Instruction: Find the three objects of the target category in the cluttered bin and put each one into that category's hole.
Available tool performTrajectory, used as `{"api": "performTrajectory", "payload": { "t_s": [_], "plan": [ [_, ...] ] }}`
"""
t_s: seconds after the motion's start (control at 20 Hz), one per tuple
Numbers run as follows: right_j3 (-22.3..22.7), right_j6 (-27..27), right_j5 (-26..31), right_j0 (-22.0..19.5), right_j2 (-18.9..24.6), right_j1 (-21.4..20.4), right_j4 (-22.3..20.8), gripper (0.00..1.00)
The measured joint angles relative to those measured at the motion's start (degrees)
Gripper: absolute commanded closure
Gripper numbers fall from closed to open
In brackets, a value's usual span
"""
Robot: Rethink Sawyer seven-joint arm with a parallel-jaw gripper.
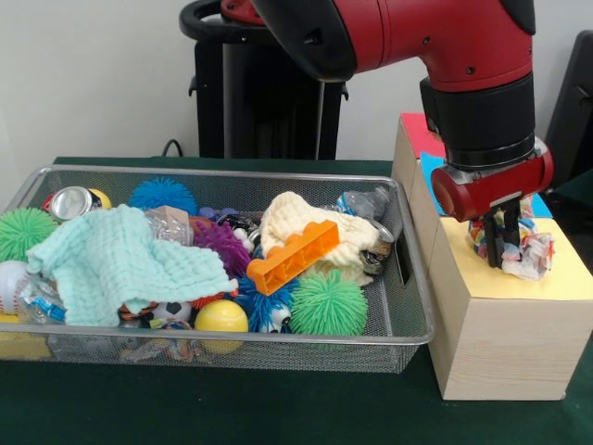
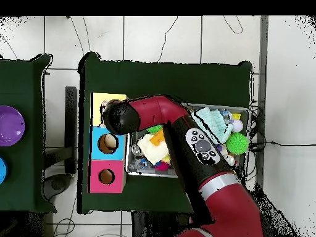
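My gripper [image 1: 503,248] hangs low over the yellow-topped section [image 1: 482,278] of the wooden box, shut on a crumpled wad of printed paper [image 1: 532,252] that rests at or just above that surface. In the overhead view the gripper's head [image 2: 117,117] covers the yellow section [image 2: 102,100], and the hole there is hidden. The blue section's hole [image 2: 110,142] and the pink section's hole [image 2: 106,176] both show. The wire-mesh bin [image 1: 412,278] stands to the left of the box and holds the clutter.
The bin holds a mint cloth [image 1: 116,264], a cream cloth [image 1: 301,227], an orange toy brick [image 1: 292,258], green spiky balls [image 1: 327,303], a blue one [image 1: 163,195], a purple one [image 1: 222,243], a yellow ball [image 1: 220,318], a can [image 1: 70,202] and a crushed bottle [image 1: 363,202].
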Motion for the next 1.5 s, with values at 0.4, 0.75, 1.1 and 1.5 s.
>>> {"api": "performTrajectory", "payload": {
  "t_s": [0.4, 0.75, 1.1, 1.5],
  "plan": [
    [0.03, 0.0, -0.08, 0.07, -0.01, -0.02, -0.01, 1.0],
    [0.73, 0.0, -0.06, 0.16, -0.03, -0.18, 0.48, 1.0],
    [2.25, 0.0, -0.09, 1.47, -0.38, -0.21, 1.5, 1.0],
    [2.12, 0.0, -0.09, 2.39, -1.08, -0.23, 2.22, 1.0]
  ]
}}
